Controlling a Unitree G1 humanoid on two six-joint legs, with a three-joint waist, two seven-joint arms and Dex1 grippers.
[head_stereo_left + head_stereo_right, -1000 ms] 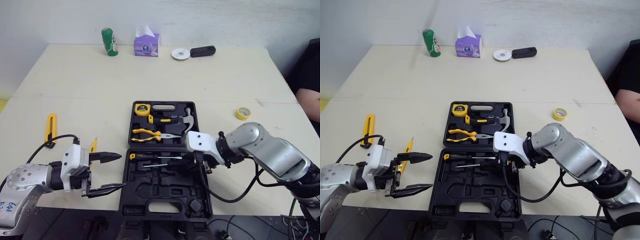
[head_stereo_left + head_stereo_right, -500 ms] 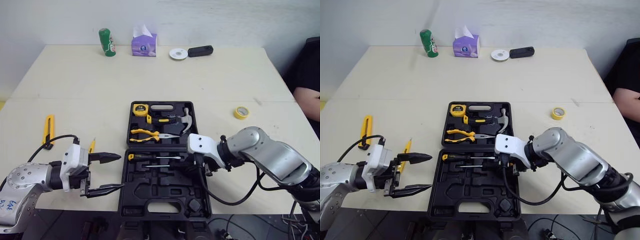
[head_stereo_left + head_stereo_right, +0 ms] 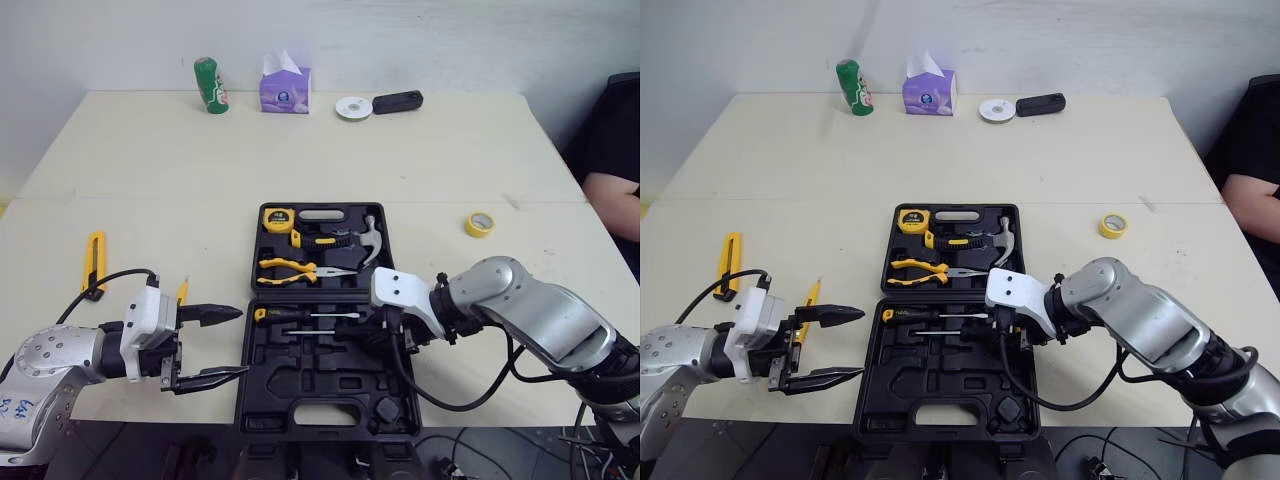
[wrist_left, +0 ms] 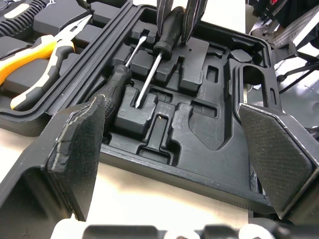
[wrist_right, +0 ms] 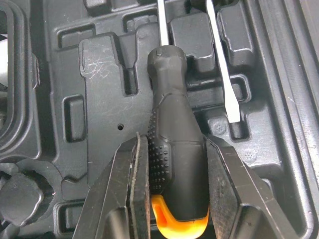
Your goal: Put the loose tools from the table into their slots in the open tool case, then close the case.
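Screwdriver (image 5: 177,164) with black handle pinched by right gripper (image 5: 174,143), low over lower half of open tool case (image 3: 330,385), left gripper (image 3: 241,343) spread wide just beside case's left edge, yellow knife (image 3: 93,262) loose on table (image 3: 150,180)

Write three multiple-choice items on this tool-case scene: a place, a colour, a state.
1. Where is the yellow tape roll?
A. on the table, right of the tool case
B. inside the case
C. on the floor

2. What colour is the can?
A. red
B. blue
C. green

3. What is the right gripper doing?
A. hanging open
B. gripping a screwdriver by its handle
C. shut on nothing

Key: 1 A, it lies on bare tabletop apart from the case; 2 C, its body is green; 3 B, both fingers press the black handle.
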